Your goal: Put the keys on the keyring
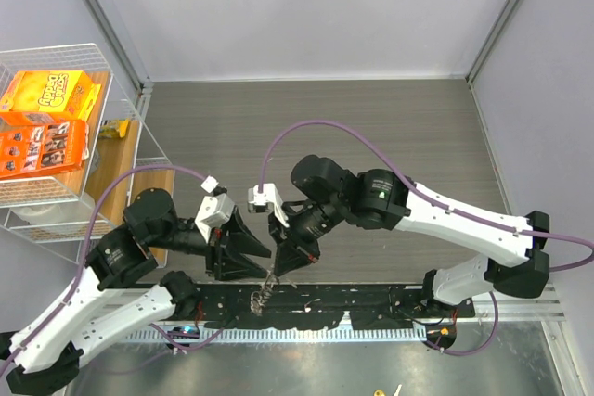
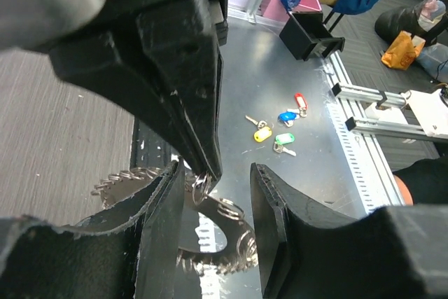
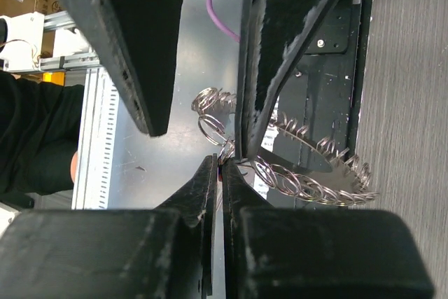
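Observation:
The keyring [image 2: 210,253] is a loop of silvery coiled wire, like a spring; it hangs over the black rail at the near table edge [image 1: 263,296] and shows in the right wrist view [image 3: 308,169]. My right gripper [image 3: 224,162] is shut, pinching a tiny key with a dark head and a small silver loop at its tips, right against the keyring. It comes down between the left fingers [image 2: 204,162]. My left gripper [image 2: 215,173] is open, its jaws straddling the keyring, one finger [image 3: 262,82] touching it. Both grippers meet in the top view [image 1: 271,271].
Small keys with coloured tags [image 2: 276,127] lie on the metal surface beyond the rail. A black box [image 2: 308,33] stands further off. A wire basket [image 1: 119,113] with cereal boxes stands at the table's left. The aluminium rail [image 1: 399,317] runs along the near edge.

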{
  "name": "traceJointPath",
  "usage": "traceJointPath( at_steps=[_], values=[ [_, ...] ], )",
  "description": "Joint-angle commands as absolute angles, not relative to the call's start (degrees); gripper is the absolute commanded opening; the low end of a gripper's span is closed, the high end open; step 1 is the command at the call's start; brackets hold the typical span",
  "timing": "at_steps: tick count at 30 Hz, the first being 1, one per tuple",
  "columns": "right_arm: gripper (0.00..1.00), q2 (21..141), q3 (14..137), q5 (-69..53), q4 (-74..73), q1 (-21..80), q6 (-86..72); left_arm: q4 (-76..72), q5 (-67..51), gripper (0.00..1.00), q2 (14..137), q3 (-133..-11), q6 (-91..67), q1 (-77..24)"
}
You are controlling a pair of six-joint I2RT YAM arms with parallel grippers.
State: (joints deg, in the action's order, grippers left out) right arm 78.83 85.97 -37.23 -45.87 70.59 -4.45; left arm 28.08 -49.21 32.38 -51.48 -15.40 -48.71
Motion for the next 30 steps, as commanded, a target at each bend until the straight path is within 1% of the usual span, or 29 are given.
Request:
traceJointPath(
  at_steps=[1,9,14,18,20,23,28,30],
  values=[
    [0.05,80.0,91.0,-41.0,-43.4,70.1,-3.5,28.3,-50.7,0.47,33.3,-51.7,-13.8,-49.0],
    [0.06,80.7,92.8,-41.3,-44.6,70.0,-2.2,29.6,-50.2,0.46,33.8,-51.9,-12.4,-49.0],
    [0.06,79.8,92.3,-41.0,-44.9,70.0,-2.2,30.5,-49.8,0.44,33.8,-52.1,-11.6,-49.0],
    [0.06,80.0,92.3,-40.7,-44.9,70.0,-1.9,30.8,-50.0,0.35,33.8,-52.4,-11.3,-49.0],
    [0.06,80.1,92.3,-40.4,-45.3,70.0,-1.7,31.0,-49.9,0.28,33.8,-52.4,-11.1,-49.0],
    [0.06,80.0,92.4,-40.2,-45.7,69.9,-1.4,31.6,-50.0,0.19,33.8,-52.5,-10.7,-49.0],
    [0.05,79.9,92.7,-39.4,-47.0,70.0,-0.5,32.5,-49.9,0.11,33.7,-52.9,-10.3,-49.0],
    [0.05,79.8,92.6,-39.1,-47.4,69.9,-0.4,32.7,-49.8,0.05,33.7,-53.0,-10.1,-49.0]
  ],
)
